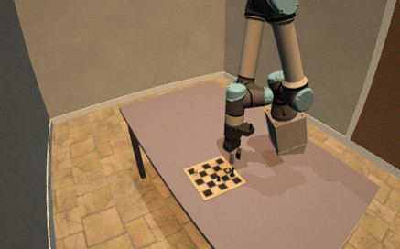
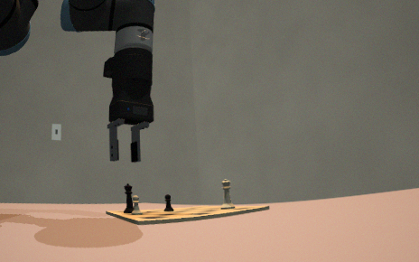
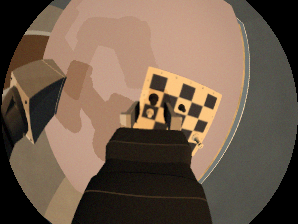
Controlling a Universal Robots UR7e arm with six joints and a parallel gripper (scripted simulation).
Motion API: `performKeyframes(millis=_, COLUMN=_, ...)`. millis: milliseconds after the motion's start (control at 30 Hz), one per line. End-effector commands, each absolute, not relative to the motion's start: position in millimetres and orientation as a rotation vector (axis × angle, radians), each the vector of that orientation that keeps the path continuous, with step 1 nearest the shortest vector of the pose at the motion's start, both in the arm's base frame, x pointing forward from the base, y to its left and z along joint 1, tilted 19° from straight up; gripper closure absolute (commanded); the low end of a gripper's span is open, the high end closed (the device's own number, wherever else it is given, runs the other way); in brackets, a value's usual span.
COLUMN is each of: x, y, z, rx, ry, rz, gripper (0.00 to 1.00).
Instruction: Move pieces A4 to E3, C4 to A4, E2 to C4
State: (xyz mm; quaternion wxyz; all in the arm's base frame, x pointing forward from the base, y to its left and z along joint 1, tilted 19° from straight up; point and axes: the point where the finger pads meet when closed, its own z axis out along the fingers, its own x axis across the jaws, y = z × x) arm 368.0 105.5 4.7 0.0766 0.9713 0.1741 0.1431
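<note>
A small chessboard point(image 1: 209, 193) point(image 2: 203, 210) point(image 3: 174, 86) lies on the table. Four pieces stand upright on it. A tall black piece point(image 1: 232, 170) point(image 2: 128, 197) and a white pawn point(image 2: 135, 205) are close together at one edge. A black pawn point(image 1: 218, 179) point(image 2: 168, 203) stands nearer the middle. A tall white piece point(image 1: 196, 172) point(image 2: 226, 194) stands at the opposite edge. My gripper point(image 1: 234, 156) point(image 2: 125, 156) point(image 3: 151, 108) is open and empty. It hangs well above the tall black piece, which shows between the fingers in the wrist view point(image 3: 153, 100).
The board sits near the front edge of a mauve table point(image 1: 180, 124) point(image 2: 293, 235). The robot's grey base block point(image 1: 287, 132) point(image 3: 33, 92) stands on the table behind the board. Walls enclose the room at the back.
</note>
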Motion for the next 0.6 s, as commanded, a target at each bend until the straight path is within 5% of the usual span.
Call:
performKeyframes(millis=0, x=372, y=104, z=-2, rx=2.909, ry=0.521, rz=0.437, gripper=0.21)
performKeyframes(millis=567, x=378, y=103, z=-20, rx=2.908, ry=0.521, rz=0.439, gripper=0.21)
